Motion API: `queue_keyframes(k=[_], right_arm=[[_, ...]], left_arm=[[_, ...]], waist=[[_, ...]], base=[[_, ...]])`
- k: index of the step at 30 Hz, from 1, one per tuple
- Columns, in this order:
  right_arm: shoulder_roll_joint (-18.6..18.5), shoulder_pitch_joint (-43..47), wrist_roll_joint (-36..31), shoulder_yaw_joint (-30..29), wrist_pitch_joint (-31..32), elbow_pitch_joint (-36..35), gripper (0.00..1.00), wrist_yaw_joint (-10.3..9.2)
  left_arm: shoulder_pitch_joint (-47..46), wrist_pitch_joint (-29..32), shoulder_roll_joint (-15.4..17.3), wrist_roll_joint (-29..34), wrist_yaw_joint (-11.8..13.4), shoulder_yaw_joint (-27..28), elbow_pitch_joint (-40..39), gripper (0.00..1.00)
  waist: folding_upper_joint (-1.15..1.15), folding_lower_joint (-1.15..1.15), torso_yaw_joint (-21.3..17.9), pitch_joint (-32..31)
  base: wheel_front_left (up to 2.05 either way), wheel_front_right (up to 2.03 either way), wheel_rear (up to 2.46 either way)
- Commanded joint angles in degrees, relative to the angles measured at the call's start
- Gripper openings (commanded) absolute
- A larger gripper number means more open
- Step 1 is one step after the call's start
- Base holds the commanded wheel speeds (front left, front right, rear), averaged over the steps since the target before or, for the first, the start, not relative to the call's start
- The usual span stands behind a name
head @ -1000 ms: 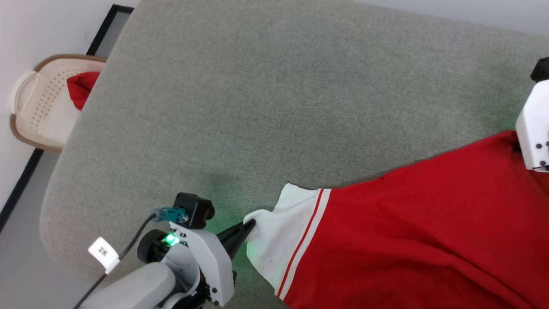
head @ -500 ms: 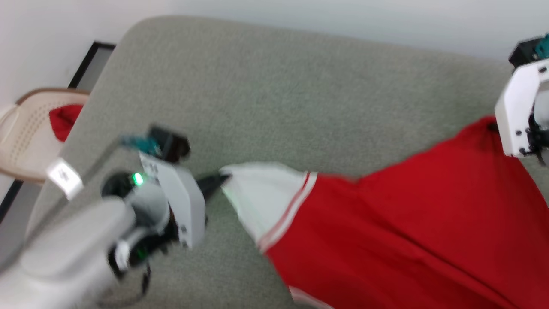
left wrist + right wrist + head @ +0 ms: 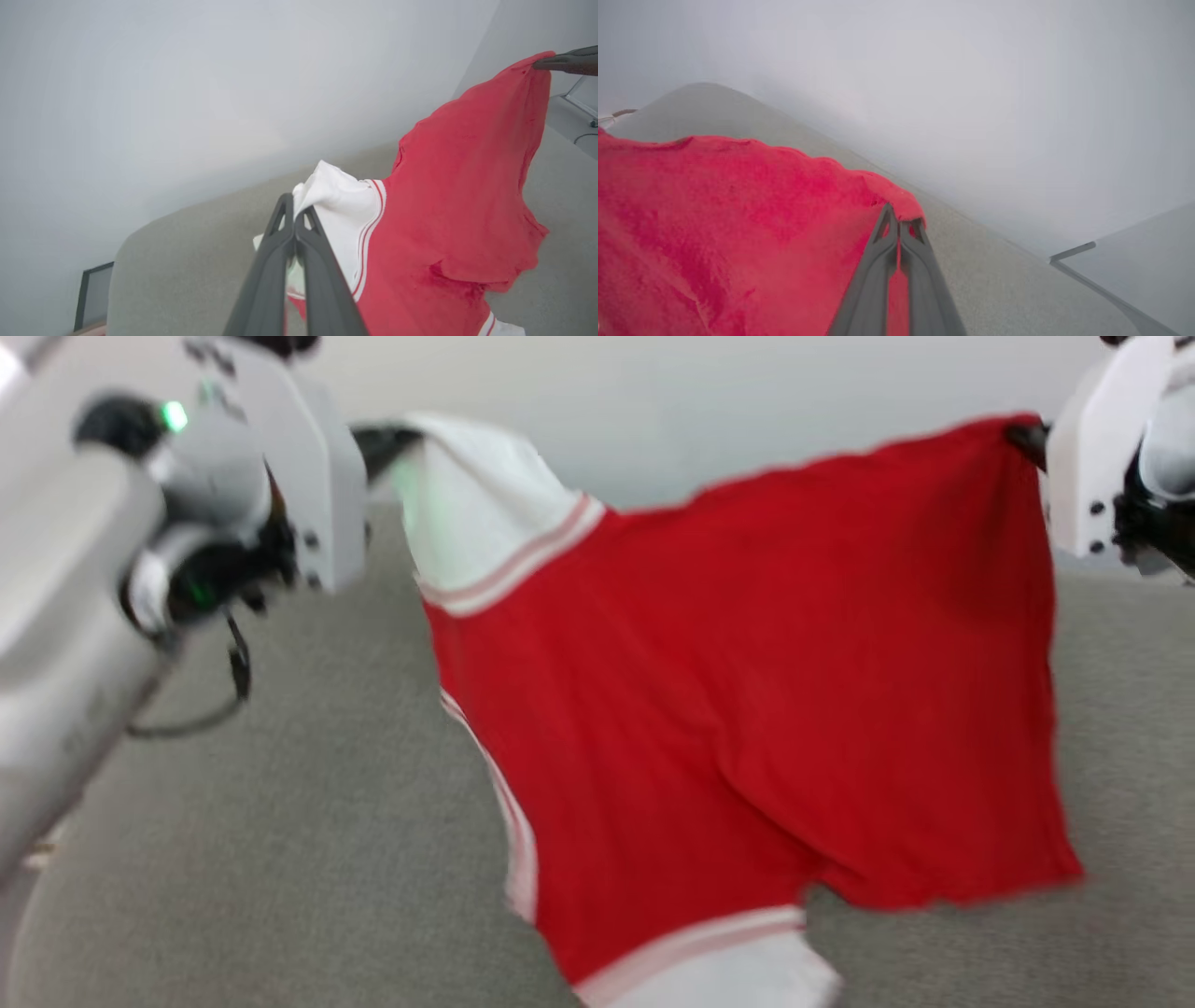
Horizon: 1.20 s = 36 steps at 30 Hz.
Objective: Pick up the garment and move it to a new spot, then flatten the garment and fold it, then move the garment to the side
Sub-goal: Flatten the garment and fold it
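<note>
The garment (image 3: 747,691), a bright red shirt with white striped sleeve ends, hangs spread in the air above the grey padded surface (image 3: 280,821). My left gripper (image 3: 397,434) is shut on one white sleeve end at the upper left; its wrist view shows that gripper (image 3: 295,212) pinching the white cloth (image 3: 341,205). At the upper right, my right gripper (image 3: 1025,434) is shut on a red corner, seen close as the gripper (image 3: 899,224) clamping the garment (image 3: 738,219). The lower hem and a second white sleeve end (image 3: 738,961) droop toward the surface.
A pale wall (image 3: 700,401) rises behind the grey surface. Grey floor edged by a dark strip shows past the surface's left end in the left wrist view. Pale floor with a dark strip (image 3: 1111,275) lies beyond the surface's edge in the right wrist view.
Both grippers have lifted the garment off the surface and it now hangs between them. The head view has tilted up, so the basket at the left now sits lower, mostly hidden behind my left arm.
</note>
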Motion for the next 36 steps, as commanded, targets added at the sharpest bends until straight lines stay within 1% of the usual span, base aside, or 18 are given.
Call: queue_keyframes(k=[1, 7, 11, 15, 19, 22, 25, 27, 29, 31, 33, 35, 36], right_arm=[[0.6, -1.0, -0.5, 0.5, -1.2, 0.1, 0.0, -0.06], [2.6, -4.7, -0.9, 0.9, -3.7, 0.7, 0.0, -0.06], [2.9, -7.0, -0.8, 1.3, -4.1, 0.5, 0.0, -0.06], [2.8, -9.2, -0.5, 1.1, -4.4, 0.6, 0.0, -0.06], [2.3, -11.9, -0.7, 0.3, -4.7, 0.4, 0.0, -0.06], [2.3, -13.9, -0.2, -1.5, -5.2, 0.6, 0.0, -0.06], [2.5, -16.6, -1.3, -3.3, -5.7, 1.4, 0.0, -0.06], [3.5, -18.6, -2.5, -4.9, -7.0, 2.9, 0.0, -0.06], [4.8, -21.2, -5.4, -6.9, -10.5, 5.7, 0.0, -0.06], [7.4, -23.5, -9.1, -8.4, -15.9, 9.3, 0.0, -0.05], [10.0, -25.1, -13.9, -10.2, -24.8, 13.5, 0.0, -0.05], [11.3, -28.9, -19.2, -12.7, -34.6, 16.8, 0.0, -0.06], [11.8, -30.8, -21.7, -13.8, -38.5, 18.5, 0.0, -0.06]], left_arm=[[-2.1, 0.7, -0.6, 0.4, -1.0, 0.2, 1.9, 0.0], [-10.7, 3.3, -2.6, 2.3, -3.4, 0.1, 10.0, 0.0], [-15.7, 4.1, -3.8, 3.6, -4.5, 0.0, 14.0, 0.0], [-20.3, 3.6, -4.5, 5.3, -5.5, -0.4, 17.1, 0.0], [-25.0, 3.5, -4.9, 6.2, -6.0, -0.4, 19.3, 0.0], [-28.0, 2.7, -5.1, 6.8, -6.2, -0.1, 20.6, 0.0], [-31.3, 0.9, -4.9, 8.3, -6.3, 0.0, 21.9, 0.0], [-33.4, -1.6, -5.2, 9.8, -6.3, 0.1, 23.1, 0.0], [-35.1, -5.9, -5.6, 12.4, -6.0, -0.2, 24.7, 0.0], [-37.2, -11.6, -6.6, 15.5, -4.9, -0.2, 26.6, 0.0], [-38.1, -18.0, -8.2, 17.7, -4.0, -0.3, 29.8, 0.0], [-41.8, -24.2, -9.7, 20.0, -3.4, -0.1, 31.9, 0.0], [-44.2, -27.4, -10.4, 21.6, -3.2, -0.1, 32.6, 0.0]], waist=[[0.0, 0.0, -3.0, -3.6], [0.0, 0.0, -4.9, -4.6], [0.0, 0.0, -5.9, -4.1], [0.0, 0.0, -6.7, -2.4], [0.0, 0.0, -7.3, 1.0], [0.0, 0.0, -7.7, 4.5], [0.0, 0.0, -8.2, 9.4], [0.0, 0.0, -8.8, 13.2], [0.0, 0.0, -9.5, 17.0], [0.0, 0.0, -10.6, 20.3], [0.0, 0.0, -11.5, 21.9], [0.0, 0.0, -11.5, 24.1], [0.0, 0.0, -11.4, 25.7]], base=[[0.0, 0.0, 0.0], [0.0, 0.0, 0.0], [0.0, 0.0, 0.0], [0.0, 0.0, 0.0], [0.0, 0.0, 0.0], [0.0, 0.0, 0.0], [0.0, 0.0, 0.0], [0.0, 0.0, 0.0], [0.0, 0.0, 0.0], [0.0, 0.0, 0.0], [0.0, 0.0, 0.0], [0.0, 0.0, 0.0], [0.0, 0.0, 0.0]])
